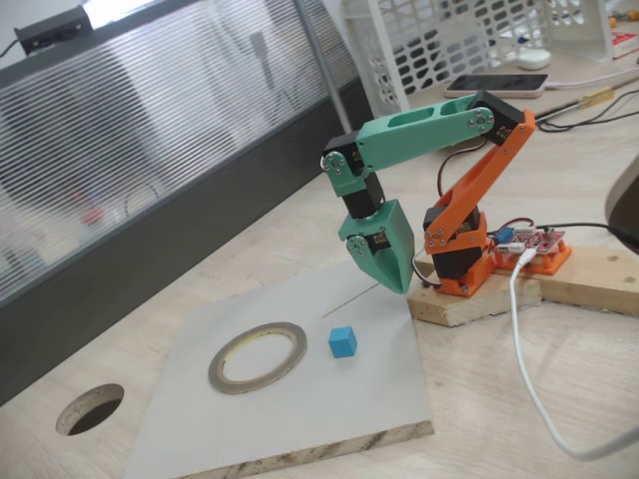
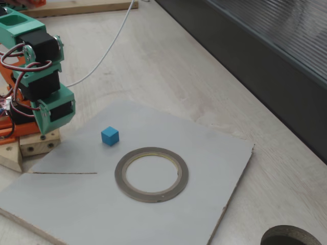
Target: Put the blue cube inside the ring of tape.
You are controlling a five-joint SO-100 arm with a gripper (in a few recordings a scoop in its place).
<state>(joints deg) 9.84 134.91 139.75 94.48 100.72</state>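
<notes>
Blue cube (image 1: 342,342) flat on board, beside ring of tape (image 1: 258,357)

Soft, even daylight; faint shadows, mild window glare, slightly soft focus.

Office desk: wooden tabletop (image 1: 559,399), cable hole (image 1: 90,409), phone (image 1: 496,85), plastic crate (image 1: 449,40).

Below the closed fingertips of the gripper (image 1: 397,284) is the edge of the grey board (image 1: 329,419), right by the wooden base block. The blue cube (image 1: 342,342) stands just in front of the fingers, apart from them, with open board on all its sides. Beyond it lies the ring of tape (image 1: 258,356), flat, with its hollow centre open from above.
</notes>
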